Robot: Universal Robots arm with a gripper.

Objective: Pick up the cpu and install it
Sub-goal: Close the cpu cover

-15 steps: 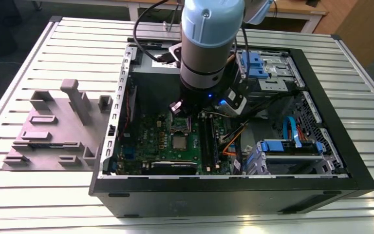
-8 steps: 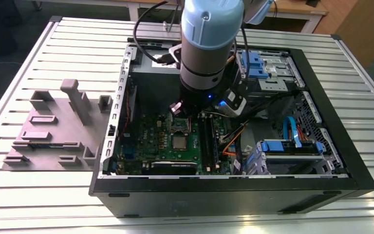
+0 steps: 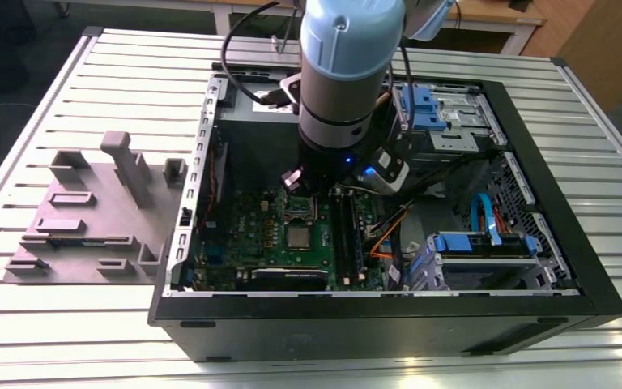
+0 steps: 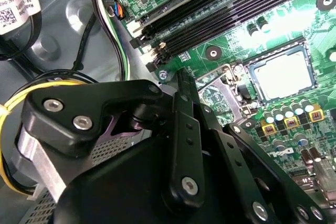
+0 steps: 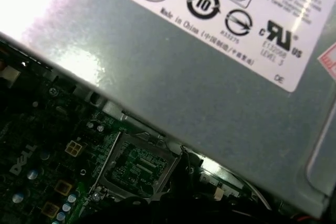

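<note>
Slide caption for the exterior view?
Arm's gripper low inside the open computer case, over the motherboard; cpu seated on the board.

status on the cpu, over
gripper low over the board, next to the socket. cpu sits in the socket, not held. nothing on top of it.

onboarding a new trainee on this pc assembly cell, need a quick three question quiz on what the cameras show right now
1. True or false: the cpu lies outside the computer case.
2. The gripper hangs above: A the motherboard; B the blue drive brackets; C the slatted table.
3. Fill in: the grey fixture stands beside the case, on the exterior view's ____.
Key: 1 false; 2 A; 3 left.
</note>
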